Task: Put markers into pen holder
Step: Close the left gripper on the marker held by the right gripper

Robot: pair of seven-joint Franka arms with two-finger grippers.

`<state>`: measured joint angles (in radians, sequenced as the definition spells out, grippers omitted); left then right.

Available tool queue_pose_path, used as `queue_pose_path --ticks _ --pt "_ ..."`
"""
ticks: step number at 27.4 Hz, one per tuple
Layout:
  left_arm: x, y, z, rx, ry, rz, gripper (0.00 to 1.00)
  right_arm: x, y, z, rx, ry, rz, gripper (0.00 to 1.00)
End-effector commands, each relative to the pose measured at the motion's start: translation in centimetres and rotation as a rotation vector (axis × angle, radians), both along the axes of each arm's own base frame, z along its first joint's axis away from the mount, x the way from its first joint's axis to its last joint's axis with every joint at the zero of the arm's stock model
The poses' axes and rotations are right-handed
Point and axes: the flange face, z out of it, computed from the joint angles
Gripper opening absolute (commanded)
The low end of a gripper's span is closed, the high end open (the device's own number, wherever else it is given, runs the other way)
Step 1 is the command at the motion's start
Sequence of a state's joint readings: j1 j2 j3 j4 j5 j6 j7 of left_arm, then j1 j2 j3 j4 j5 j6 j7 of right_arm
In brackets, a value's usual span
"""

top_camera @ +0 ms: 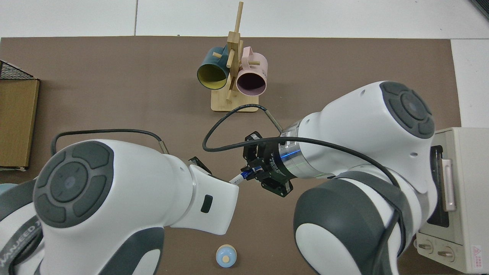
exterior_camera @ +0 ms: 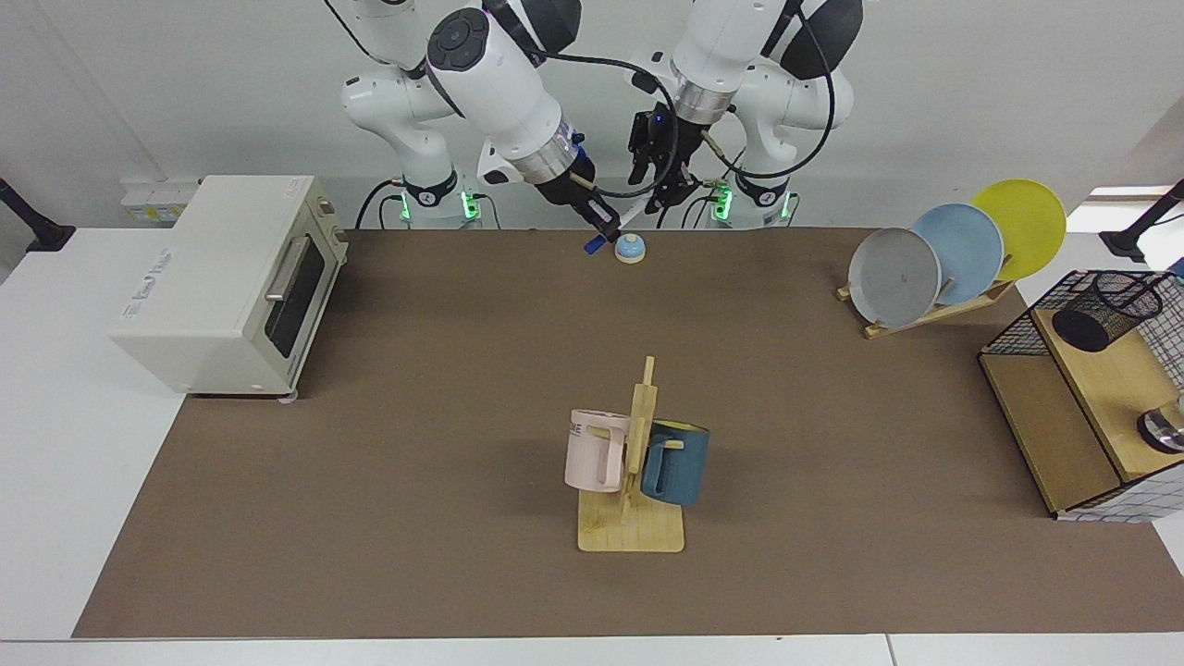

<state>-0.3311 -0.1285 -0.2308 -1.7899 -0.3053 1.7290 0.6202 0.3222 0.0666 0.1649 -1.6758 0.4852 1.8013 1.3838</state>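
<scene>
Nearest the facing camera stands a wooden mug rack [exterior_camera: 632, 518] on the brown mat [exterior_camera: 416, 462], with a pink mug [exterior_camera: 592, 450] and a blue mug [exterior_camera: 676, 462] hung on its pegs, both seen empty from above; off at that view's right edge the pen holder [exterior_camera: 1106, 310] lies tipped on its side on a wooden shelf [exterior_camera: 1101, 388] inside a black wire basket [exterior_camera: 1013, 328], its mouth turned up and away, with no pen visible in it; a rack of three plates [exterior_camera: 962, 254] stands behind it, a toaster oven [exterior_camera: 227, 277] at the opposite side; at the far edge the marker [exterior_camera: 612, 228] hangs in the air just above a small blue bell [exterior_camera: 630, 248], its long axis slanted, blue end low toward the toaster side, white barrel rising toward the left arm; the right gripper [exterior_camera: 601, 222] pinches it near the blue end; the left gripper [exterior_camera: 664, 190] is at the upper tip, though whether its fingers are closed on it cannot be told, since the arm hides them from above.
</scene>
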Motion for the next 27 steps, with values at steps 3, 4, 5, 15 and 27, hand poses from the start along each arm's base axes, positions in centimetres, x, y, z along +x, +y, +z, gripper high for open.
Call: queue_pose_path --ticks 3,4,5,15,27 --pt "-1.2 -0.5 -0.1 -0.007 0.006 -0.007 0.00 0.5 0.5 0.4 0.025 -0.005 -0.022 0.00" --pt "-1.3 -0.6 -0.1 -0.006 0.005 -0.009 0.00 0.5 0.4 0.4 0.027 -0.002 -0.027 0.00" --pt "-1.2 -0.5 -0.2 -0.006 0.006 -0.008 0.00 0.5 0.4 0.4 0.029 0.001 -0.030 0.00" --pt "-1.3 -0.6 -0.2 0.002 0.003 -0.013 0.00 0.7 0.3 0.4 0.026 -0.026 -0.005 1.00" --pt "-1.0 0.2 -0.5 0.029 0.009 -0.013 0.00 2.8 -4.5 0.6 -0.075 -0.162 0.107 1.00"
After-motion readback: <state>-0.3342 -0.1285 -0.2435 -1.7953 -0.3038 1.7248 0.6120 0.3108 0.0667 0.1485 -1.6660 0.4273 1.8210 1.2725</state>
